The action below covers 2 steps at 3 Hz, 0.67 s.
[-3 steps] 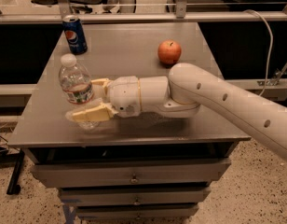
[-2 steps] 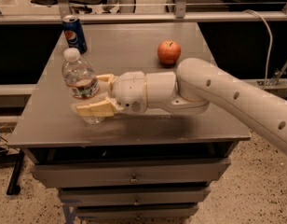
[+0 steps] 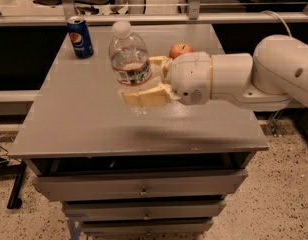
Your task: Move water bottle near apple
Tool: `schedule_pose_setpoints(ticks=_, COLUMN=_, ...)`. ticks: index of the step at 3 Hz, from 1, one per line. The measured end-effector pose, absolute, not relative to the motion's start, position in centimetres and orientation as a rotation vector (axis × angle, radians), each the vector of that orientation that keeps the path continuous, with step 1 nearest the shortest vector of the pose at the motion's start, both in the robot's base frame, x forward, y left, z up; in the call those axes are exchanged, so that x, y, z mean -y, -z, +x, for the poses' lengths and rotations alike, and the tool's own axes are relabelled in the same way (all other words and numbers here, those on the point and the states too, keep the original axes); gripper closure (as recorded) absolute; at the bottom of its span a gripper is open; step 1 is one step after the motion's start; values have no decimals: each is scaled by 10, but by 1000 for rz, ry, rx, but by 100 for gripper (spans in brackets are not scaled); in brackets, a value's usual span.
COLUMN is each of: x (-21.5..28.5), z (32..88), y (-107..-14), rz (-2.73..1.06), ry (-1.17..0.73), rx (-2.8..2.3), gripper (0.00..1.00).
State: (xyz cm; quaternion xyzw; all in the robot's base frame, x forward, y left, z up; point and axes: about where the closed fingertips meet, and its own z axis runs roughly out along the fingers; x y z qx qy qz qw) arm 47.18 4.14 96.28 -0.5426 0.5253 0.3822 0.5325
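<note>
Grips the water bottle (image 3: pixel 129 59) in the tool (image 3: pixel 137 80), cream fingers (image 3: pixel 144 96) clamped on the lower body, one on the camera side, one behind. Holds it upright, base well clear of the bench (image 3: pixel 84 119). Clear ribbed plastic, rounded shoulders, white cap on top, white, blue and red label band just above the fingers. Just behind the tool's white wrist housing: the apple (image 3: pixel 180 50), red-orange and round, partly hidden by that housing, near the bottle but not touching it. Farther out past the bottle, toward the far corner: a blue soda can (image 3: pixel 80 37), upright, well apart. Plenty of bare grey surface on the camera side of the tool and out beyond the bottle, smooth and matte, with a soft shadow below the tool. Straight bench edges, the front one well clear of the tool; grey drawers (image 3: pixel 94 184) with small pulls beneath. Smooth, rounded white arm (image 3: pixel 284 69) reaching away on the opposite side.
</note>
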Motion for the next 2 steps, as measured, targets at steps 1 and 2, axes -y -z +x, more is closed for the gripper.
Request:
schedule_pose_setpoints(ticks=1, x=-42, z=472, y=-963, rz=-1294, ry=-912, rx=-1252, gripper=100)
schedule_pose_setpoints(ticks=2, x=3, z=483, y=-970, rz=-1243, ry=-842, rx=-1289, gripper=100)
